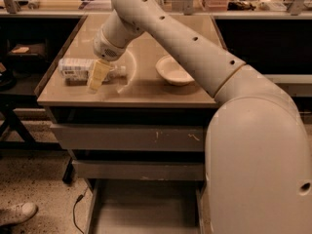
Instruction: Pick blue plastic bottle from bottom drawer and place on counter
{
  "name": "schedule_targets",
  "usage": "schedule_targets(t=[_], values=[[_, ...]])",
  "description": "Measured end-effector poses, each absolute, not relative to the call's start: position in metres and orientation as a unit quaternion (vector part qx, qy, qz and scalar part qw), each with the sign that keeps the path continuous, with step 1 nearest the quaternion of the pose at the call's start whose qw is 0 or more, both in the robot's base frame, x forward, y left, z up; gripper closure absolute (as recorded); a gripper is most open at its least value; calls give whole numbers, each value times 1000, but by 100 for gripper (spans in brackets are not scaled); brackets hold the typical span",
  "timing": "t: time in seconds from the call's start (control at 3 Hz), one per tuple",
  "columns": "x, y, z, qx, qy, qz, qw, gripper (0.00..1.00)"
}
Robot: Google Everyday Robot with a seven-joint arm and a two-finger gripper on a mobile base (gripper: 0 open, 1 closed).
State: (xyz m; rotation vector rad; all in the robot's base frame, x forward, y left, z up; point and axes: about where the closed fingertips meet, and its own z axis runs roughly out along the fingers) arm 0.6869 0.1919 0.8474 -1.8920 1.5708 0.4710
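Note:
The blue plastic bottle point(73, 68) lies on its side on the left part of the beige counter point(146, 89), its white cap pointing right. My gripper point(97, 74) reaches down from the arm onto the bottle's middle and covers part of it. The bottom drawer point(146, 208) is pulled out low at the front, and its grey floor is bare.
A white round bowl point(173, 71) sits on the counter to the right of the bottle. Two closed drawers with scratched fronts point(131, 138) are under the counter. A cluttered workbench point(234, 4) runs behind. A shoe point(17, 212) and a cable are on the floor at left.

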Motion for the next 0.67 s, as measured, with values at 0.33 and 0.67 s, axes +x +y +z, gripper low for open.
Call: schedule_targets(t=[0.33, 0.67], values=[[687, 192, 847, -718, 596, 179, 314, 0], [690, 195, 860, -731, 580, 167, 318, 0]])
